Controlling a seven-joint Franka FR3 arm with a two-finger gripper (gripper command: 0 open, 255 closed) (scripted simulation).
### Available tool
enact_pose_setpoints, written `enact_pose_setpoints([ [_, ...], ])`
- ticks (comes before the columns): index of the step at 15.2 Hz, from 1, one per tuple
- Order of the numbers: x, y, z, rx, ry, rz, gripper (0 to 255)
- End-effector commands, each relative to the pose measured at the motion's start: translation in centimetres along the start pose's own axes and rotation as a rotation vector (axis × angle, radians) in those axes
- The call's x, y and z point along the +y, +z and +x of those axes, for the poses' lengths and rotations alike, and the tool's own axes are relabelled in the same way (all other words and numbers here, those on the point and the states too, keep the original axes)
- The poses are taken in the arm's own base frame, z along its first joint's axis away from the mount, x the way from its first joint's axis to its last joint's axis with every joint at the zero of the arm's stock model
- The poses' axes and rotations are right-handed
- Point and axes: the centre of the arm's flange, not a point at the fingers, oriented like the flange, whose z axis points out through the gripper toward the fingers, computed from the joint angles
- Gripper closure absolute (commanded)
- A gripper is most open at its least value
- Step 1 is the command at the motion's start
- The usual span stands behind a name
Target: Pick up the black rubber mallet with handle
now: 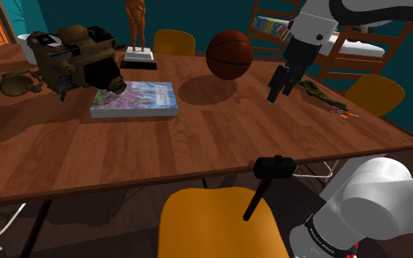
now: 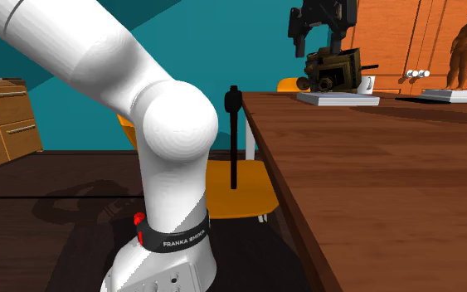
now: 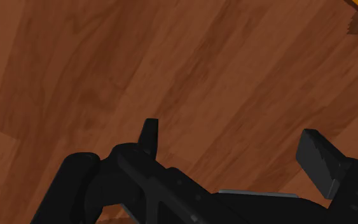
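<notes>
gripper (image 1: 277, 95) spread wide, empty, over grained wooden table (image 1: 65, 146) | black mallet (image 1: 273, 168) blocky head beside table edge; slim handle pointing down

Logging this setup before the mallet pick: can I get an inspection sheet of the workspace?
Surface: brown wooden table.
Job's things: black mallet at the table's edge, head up, handle pointing down beside a yellow chair.
Clutter: basketball, book, brown camera, statuette.
Grippers: hand open, empty, above the table, apart from the mallet.
Cables: nothing seen.
Surroundings: teal wall, wooden shelf.
</notes>
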Motion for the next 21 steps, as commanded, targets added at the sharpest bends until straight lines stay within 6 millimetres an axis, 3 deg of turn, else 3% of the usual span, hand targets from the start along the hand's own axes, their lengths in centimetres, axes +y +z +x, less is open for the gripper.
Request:
enact_pose_setpoints([
  [1,0.0,0.0,0.0,0.000,0.000,0.000,0],
  [9,-10.6,2.7,-2.0,-0.086,-0.327,-0.049,0],
  [17,-19.8,5.6,-7.5,-0.171,-0.655,-0.097,0],
  [21,-20.3,7.4,-8.1,-0.177,-0.675,-0.100,0],
])
